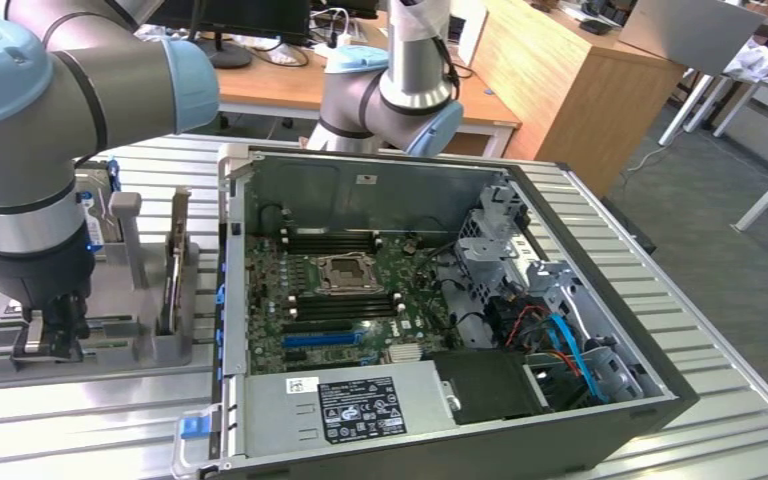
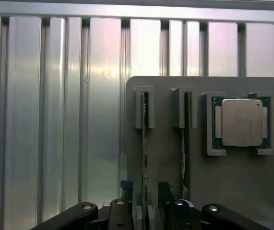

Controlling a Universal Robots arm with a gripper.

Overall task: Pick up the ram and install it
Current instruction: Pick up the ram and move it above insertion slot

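Two thin green ram sticks stand on edge in slots of a grey holder (image 2: 165, 158). My gripper (image 2: 145, 190) is low over the holder, its dark fingers (image 2: 127, 194) straddling the near end of one ram (image 2: 145, 136) with a gap on each side, so it is open. The other ram (image 2: 185, 139) stands parallel just beside it. In the exterior view my gripper (image 1: 51, 338) reaches down onto the holder (image 1: 131, 345) at the exterior view's left, beside the open computer case (image 1: 491, 190). The motherboard (image 1: 344, 295) lies inside with its black slots (image 1: 337, 243).
A square silver CPU (image 2: 242, 122) sits in a pocket of the holder, beyond the second stick. A hard drive (image 1: 91, 215) stands at the holder's far end. A second robot arm (image 1: 404, 90) rises behind the case. The table is ribbed aluminium (image 2: 55, 120).
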